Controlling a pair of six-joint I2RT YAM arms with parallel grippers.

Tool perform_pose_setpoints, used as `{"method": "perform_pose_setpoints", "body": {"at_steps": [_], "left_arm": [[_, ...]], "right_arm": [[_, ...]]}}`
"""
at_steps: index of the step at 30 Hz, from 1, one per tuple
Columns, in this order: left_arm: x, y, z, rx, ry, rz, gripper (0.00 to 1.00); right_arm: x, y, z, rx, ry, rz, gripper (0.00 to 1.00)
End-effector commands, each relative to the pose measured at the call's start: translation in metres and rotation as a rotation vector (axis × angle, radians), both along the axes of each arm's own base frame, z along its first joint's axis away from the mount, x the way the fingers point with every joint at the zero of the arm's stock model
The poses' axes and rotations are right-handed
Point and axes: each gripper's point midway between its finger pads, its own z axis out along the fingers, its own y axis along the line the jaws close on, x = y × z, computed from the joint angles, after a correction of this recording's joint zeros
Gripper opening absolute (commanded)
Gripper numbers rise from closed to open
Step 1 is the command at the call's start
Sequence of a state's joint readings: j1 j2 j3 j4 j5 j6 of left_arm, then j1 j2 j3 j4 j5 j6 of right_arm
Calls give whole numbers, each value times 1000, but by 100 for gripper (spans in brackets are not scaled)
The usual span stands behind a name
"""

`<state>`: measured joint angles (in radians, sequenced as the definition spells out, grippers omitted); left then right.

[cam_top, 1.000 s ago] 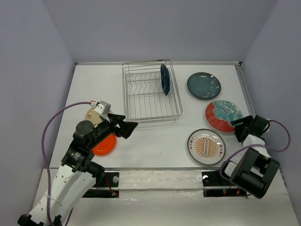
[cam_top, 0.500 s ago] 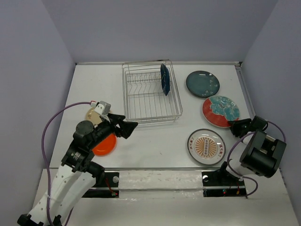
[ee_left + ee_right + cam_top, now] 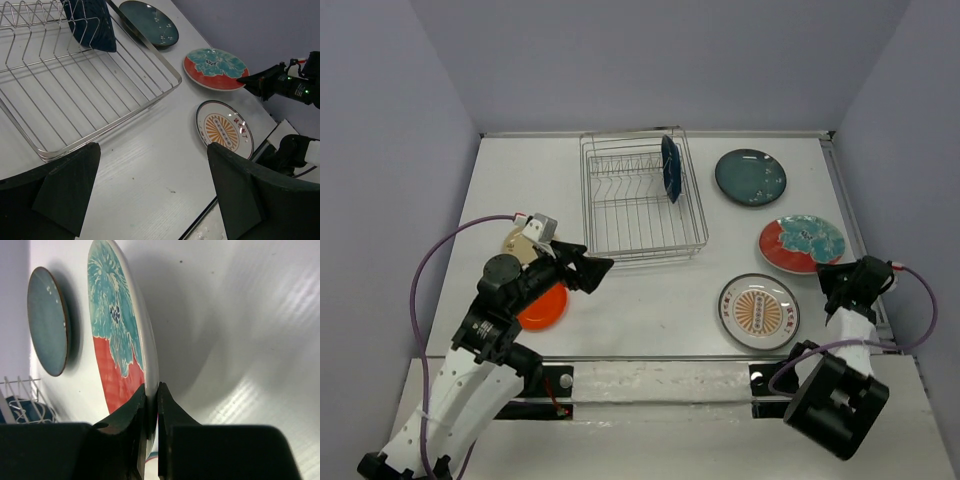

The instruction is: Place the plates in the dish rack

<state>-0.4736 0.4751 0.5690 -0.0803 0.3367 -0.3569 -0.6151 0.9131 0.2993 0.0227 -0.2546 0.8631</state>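
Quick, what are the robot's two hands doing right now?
Left gripper: open, holding nothing.
Right gripper: closed on the red plate with teal centre.

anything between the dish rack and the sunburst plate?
Nothing. Only bare table lies between the dish rack and the sunburst plate; the top external and left wrist views both show it.

The dish rack (image 3: 642, 205) is of thin shiny silver metal wire, the red plate (image 3: 117, 340) and the teal plate (image 3: 751, 178) have a smooth glossy glaze, the white table (image 3: 650, 290) looks matt with a fine grain, and the left gripper (image 3: 152, 150) has fingers (image 3: 65, 190) of matt black plastic
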Motion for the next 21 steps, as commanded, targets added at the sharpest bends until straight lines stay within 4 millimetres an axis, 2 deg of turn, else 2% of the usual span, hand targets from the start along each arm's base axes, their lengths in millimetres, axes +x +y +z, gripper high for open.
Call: {"method": "perform_pose_setpoints", "body": {"at_steps": [1, 3, 4, 6, 7, 9, 10, 12, 13, 14, 15, 16, 17, 19, 20, 21], "left_arm": [[4, 0, 4, -5, -20, 3, 99], [5, 0, 4, -5, -16, 3, 99], [5, 0, 3, -5, -15, 2, 99], [6, 0, 2, -3, -10, 3, 99], [7, 1, 3, -5, -11, 8, 99], [8, 2, 2, -4, -9, 12, 99], [9, 2, 1, -4, -8, 14, 99], [10, 3, 0, -2, -4, 20, 99], [11, 3, 0, -1, -2, 22, 99], [11, 3, 0, -1, -2, 22, 99], [12, 3, 0, -2, 0, 23, 99], [12, 3, -1, -1, 2, 23, 99], [13, 4, -1, -1, 3, 25, 99], [14, 5, -1, -1, 3, 30, 99], [14, 5, -1, -1, 3, 31, 99], [14, 6, -1, -1, 2, 34, 99]], "right_arm": [[1, -14, 85, -181, -137, -26, 7], [2, -12, 112, -229, -184, -6, 7], [3, -10, 138, -262, -235, 14, 7], [7, -1, 162, -295, -277, 59, 7], [9, 4, 184, -319, -314, 82, 7], [12, 10, 205, -350, -349, 113, 7], [14, 17, 226, -374, -389, 137, 7], [17, 28, 244, -395, -423, 182, 7], [18, 35, 266, -418, -464, 208, 7], [21, 40, 264, -408, -464, 233, 7], [24, 47, 282, -419, -492, 257, 7], [27, 54, 292, -421, -512, 283, 7], [35, 72, 310, -428, -546, 341, 7], [48, 86, 324, -444, -559, 373, 7], [51, 113, 347, -462, -605, 444, 7], [67, 122, 344, -458, -579, 472, 7]]}}
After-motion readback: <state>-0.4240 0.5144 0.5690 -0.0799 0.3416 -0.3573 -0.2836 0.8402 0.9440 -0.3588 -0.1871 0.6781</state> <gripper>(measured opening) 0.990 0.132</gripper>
